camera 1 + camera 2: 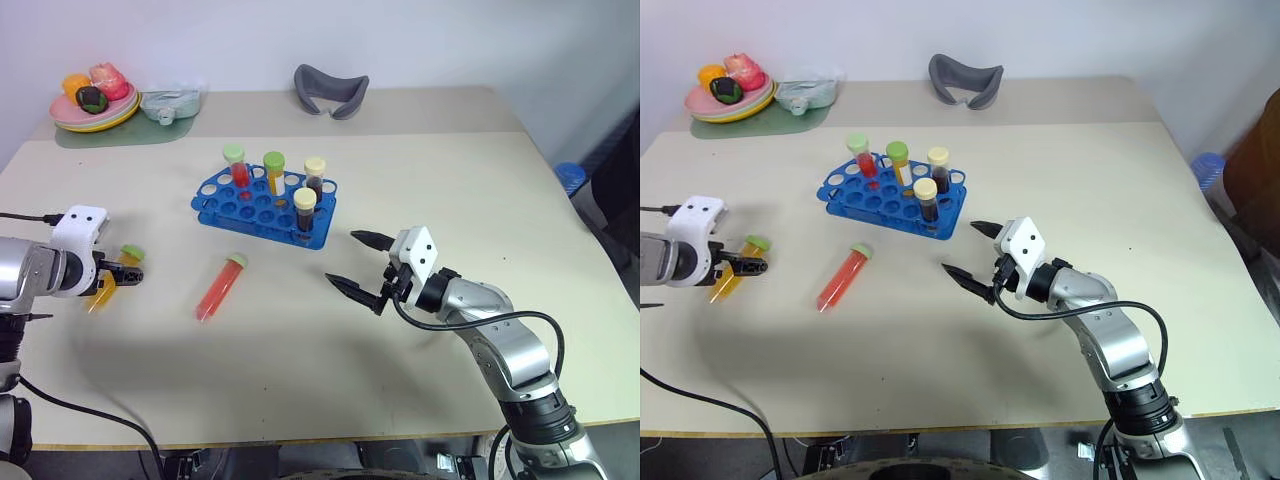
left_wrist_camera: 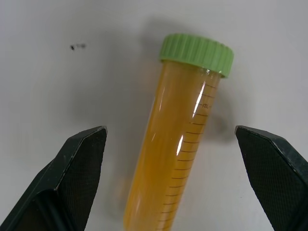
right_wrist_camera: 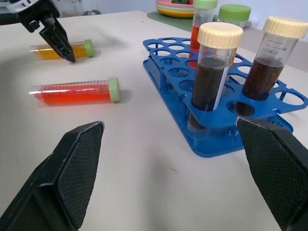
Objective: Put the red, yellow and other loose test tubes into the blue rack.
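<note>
The blue rack (image 1: 265, 205) stands mid-table and holds several upright capped tubes: red, yellow and two dark brown. A loose red tube (image 1: 221, 286) with a green cap lies flat in front of the rack. At the left lies an orange-yellow tube (image 2: 183, 139) with a green cap, flat on the table. My left gripper (image 1: 130, 272) hangs open over it, one finger on each side, neither touching. My right gripper (image 1: 343, 258) is open and empty, level, right of the red tube and in front of the rack's near corner (image 3: 216, 139).
A plate of toy food (image 1: 95, 108) and a clear bag (image 1: 170, 102) sit at the back left corner. A grey curved piece (image 1: 330, 90) lies at the back edge. A blue object (image 1: 572, 177) stands beyond the table's right side.
</note>
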`<act>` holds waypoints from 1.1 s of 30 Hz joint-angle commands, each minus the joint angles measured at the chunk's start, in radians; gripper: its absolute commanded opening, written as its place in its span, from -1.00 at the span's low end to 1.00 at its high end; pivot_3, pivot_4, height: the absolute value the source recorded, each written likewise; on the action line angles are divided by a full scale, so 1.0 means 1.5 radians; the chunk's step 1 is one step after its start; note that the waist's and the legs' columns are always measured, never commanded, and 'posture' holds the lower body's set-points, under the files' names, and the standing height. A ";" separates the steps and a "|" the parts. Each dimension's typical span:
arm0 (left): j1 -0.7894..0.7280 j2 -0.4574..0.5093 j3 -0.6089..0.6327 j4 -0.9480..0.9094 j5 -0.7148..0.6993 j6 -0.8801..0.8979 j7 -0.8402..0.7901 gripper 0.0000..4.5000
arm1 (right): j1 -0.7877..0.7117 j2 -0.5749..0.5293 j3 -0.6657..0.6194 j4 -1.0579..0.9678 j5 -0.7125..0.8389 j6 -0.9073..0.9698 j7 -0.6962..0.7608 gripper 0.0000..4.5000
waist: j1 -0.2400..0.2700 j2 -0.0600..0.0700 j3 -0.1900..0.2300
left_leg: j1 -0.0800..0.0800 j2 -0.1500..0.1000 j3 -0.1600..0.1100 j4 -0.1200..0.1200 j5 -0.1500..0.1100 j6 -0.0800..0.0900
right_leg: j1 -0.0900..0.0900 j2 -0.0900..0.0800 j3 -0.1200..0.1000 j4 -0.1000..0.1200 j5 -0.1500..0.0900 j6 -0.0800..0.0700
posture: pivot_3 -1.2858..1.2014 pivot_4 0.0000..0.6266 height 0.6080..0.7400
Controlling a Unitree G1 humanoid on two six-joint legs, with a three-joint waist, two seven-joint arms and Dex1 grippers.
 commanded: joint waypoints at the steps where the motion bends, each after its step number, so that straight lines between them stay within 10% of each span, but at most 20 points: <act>1: -0.012 0.016 -0.014 0.021 0.020 -0.027 -0.020 0.94 | -0.002 0.007 0.003 -0.030 0.001 -0.005 -0.005 1.00 | 0.000 0.000 0.000 | 0.000 0.000 0.000 0.000 0.000 0.000 | 0.000 0.000 0.000 0.000 0.000 0.000 | 0.03 -0.52 1.00; 5: -0.023 0.017 -0.027 0.038 0.027 -0.033 -0.038 0.71 | -0.001 0.010 0.006 -0.032 0.001 -0.004 -0.008 1.00 | 0.000 0.000 0.000 | 0.000 0.000 0.000 0.000 0.000 0.000 | 0.000 0.000 0.000 0.001 0.000 0.000 | 0.03 -0.52 1.00; 10: -0.029 0.017 -0.034 0.052 0.032 -0.033 -0.046 -0.27 | 0.000 0.009 0.005 -0.034 0.002 -0.004 -0.008 1.00 | -0.002 0.000 0.000 | 0.000 0.000 0.000 0.000 0.000 0.000 | 0.000 0.000 0.000 0.001 0.000 0.000 | 0.03 -0.52 1.00; 26: -0.072 -0.005 0.061 -0.015 0.028 -0.001 0.003 -0.61 | -0.002 0.001 0.003 -0.038 0.006 0.002 0.001 1.00 | 0.000 0.000 0.000 | 0.000 0.000 0.000 0.000 0.000 0.000 | 0.000 0.000 0.000 0.001 0.000 0.000 | 0.03 -0.52 1.00; 33: -0.095 -0.117 0.177 -0.217 0.004 -0.228 0.036 -0.61 | -0.011 -0.008 -0.010 -0.032 0.007 0.004 0.008 1.00 | 0.011 -0.001 0.000 | 0.000 0.000 0.000 0.000 0.000 0.000 | 0.000 -0.001 0.000 0.000 0.000 0.000 | 0.03 -0.52 1.00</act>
